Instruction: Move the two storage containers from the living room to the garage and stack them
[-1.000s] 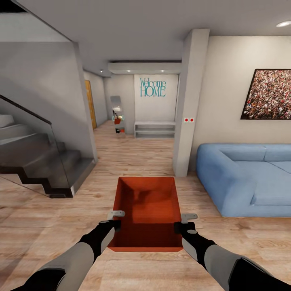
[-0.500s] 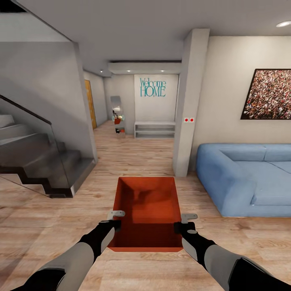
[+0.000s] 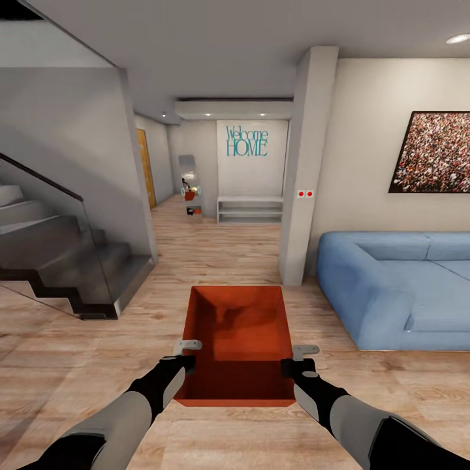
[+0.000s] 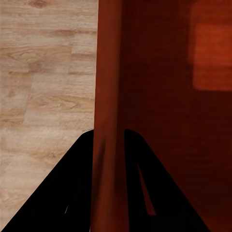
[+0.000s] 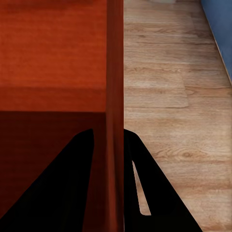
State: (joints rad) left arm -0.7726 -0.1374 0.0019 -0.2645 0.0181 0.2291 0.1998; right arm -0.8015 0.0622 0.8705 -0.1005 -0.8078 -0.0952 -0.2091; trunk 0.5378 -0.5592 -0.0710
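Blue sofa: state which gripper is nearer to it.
Right. The right gripper clamps the storage container's sofa-side wall; the left gripper clamps the far wall from the blue sofa.

A home is shown, in its living area. A light wood plank floor (image 3: 215,261) is laid throughout. A blue sofa (image 3: 398,294) is set against a pale wall, beneath a framed picture (image 3: 432,152). A staircase (image 3: 59,254) with a glass side panel is seen opposite. Down the hallway, the words "Welcome HOME" (image 3: 246,141) are fixed above a low white shelf (image 3: 250,210), beside a mirror (image 3: 188,177).
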